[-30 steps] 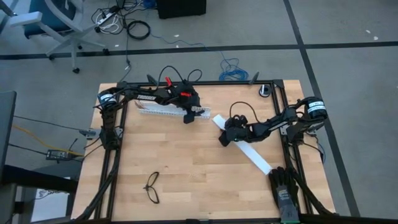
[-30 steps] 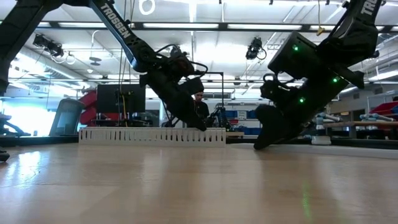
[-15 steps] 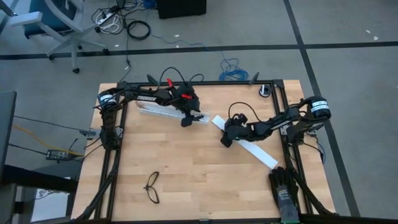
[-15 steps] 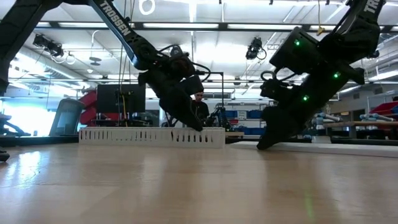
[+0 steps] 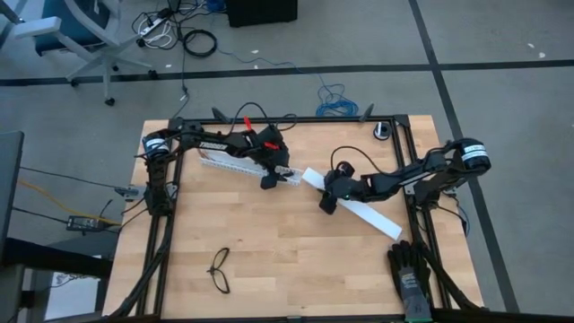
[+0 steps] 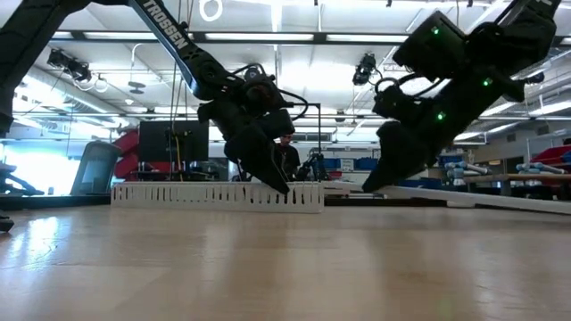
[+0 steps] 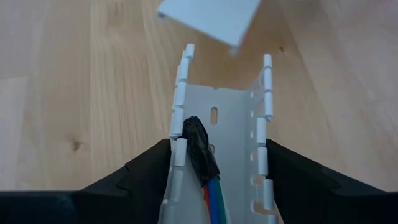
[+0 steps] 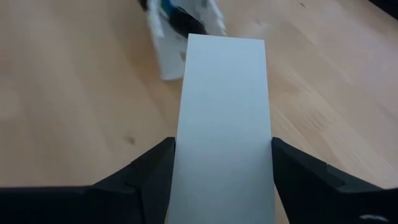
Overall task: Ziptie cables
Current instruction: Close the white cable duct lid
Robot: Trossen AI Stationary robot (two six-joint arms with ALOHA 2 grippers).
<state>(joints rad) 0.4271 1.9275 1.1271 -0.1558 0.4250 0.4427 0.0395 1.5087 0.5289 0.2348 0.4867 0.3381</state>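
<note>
Near the table's twelve o'clock edge, the left gripper [image 5: 269, 179] straddles a slotted white channel [image 7: 221, 127] apparently holding the cables [image 7: 208, 180], while the right gripper [image 5: 328, 203] clasps a flat white strip [image 8: 224, 118]

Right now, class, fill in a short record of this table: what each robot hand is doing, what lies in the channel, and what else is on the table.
left hand: fingers straddle the end of the white slotted cable channel, closed on its walls
channel contents: cables with a dark taped end, lying inside
right hand: gripping the flat white cover strip, its far end near the channel's end
cover: not yet on the channel
also on table: thin black loop, near front left edge
ziptie: not visible
</note>
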